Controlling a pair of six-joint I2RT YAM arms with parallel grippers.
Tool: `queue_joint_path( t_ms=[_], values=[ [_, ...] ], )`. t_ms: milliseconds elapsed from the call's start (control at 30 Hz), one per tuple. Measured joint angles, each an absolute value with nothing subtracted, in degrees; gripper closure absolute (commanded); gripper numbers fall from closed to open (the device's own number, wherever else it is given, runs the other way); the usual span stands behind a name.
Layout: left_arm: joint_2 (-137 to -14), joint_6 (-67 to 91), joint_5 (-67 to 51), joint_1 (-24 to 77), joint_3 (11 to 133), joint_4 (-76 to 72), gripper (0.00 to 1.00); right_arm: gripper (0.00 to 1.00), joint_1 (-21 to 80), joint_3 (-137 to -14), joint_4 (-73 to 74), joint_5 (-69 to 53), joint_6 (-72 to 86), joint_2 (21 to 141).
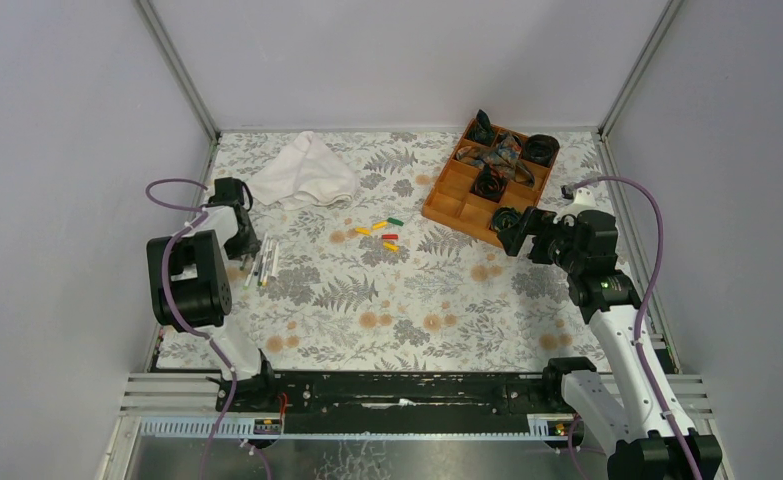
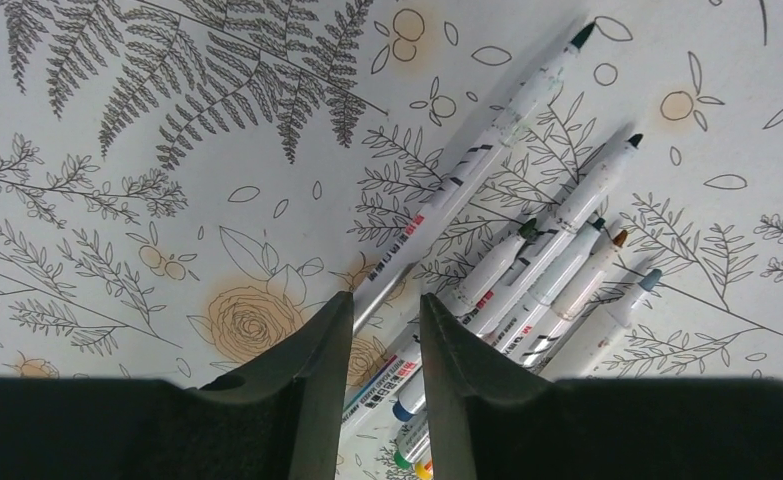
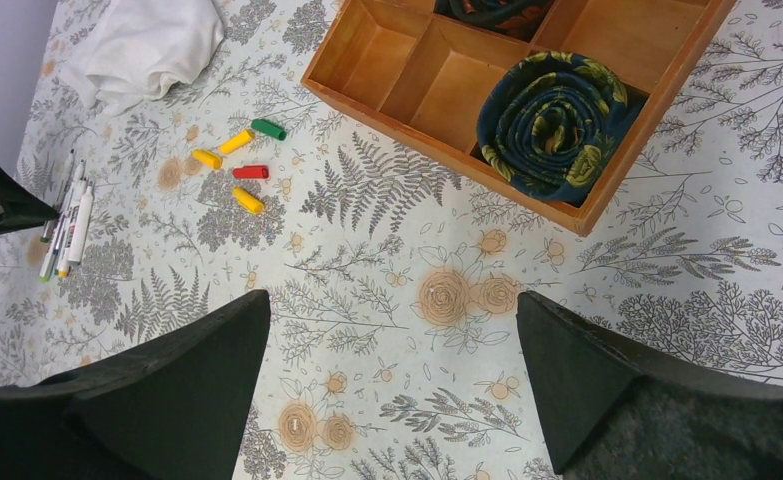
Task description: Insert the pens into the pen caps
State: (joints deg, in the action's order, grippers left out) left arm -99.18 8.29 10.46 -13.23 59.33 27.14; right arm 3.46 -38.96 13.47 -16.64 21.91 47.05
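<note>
The pens [image 1: 265,262] lie in a loose bundle on the left side of the flower-patterned table [image 1: 407,300]. They are white-barrelled, roughly parallel and touching one another, with small dark, blue and brownish tips fanned out in the left wrist view [image 2: 527,270]. The left tool [image 2: 385,300] is low at the left side of this bundle. Its two dark fingers stand only a narrow gap apart, released rather than clenched, and the barrel of one pen runs into that gap. Whether either finger touches the barrel cannot be told. The pen caps [image 1: 385,231] sit near the middle of the table, well apart from the pens. They form a small scatter of five short tubes: three yellow, one green and one red [image 3: 239,165]. They lie close together, and none is on a pen. The right tool [image 3: 392,300] hangs above the right part of the table with its fingers spread wide and nothing between them. From the top view it [image 1: 507,228] is just beside the near corner of a wooden tray [image 1: 447,195]. One compartment of the tray holds a rolled dark patterned band [image 3: 557,125]. A crumpled white cloth [image 1: 309,172] lies at the far left, beyond the pens.
</note>
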Motion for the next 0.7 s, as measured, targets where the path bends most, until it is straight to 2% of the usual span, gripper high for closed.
queue_joint_path(
  t_ms=[467, 700],
  values=[
    [-100.4, 8.0, 8.4, -13.3, 59.4, 27.0, 0.72, 0.01, 3.5, -38.9, 13.5, -17.3, 21.9, 47.4],
    [-101.6, 8.0, 8.3, -13.3, 60.8, 27.1, 0.87, 0.01, 3.5, -38.9, 13.5, -17.3, 21.9, 47.4]
  ],
)
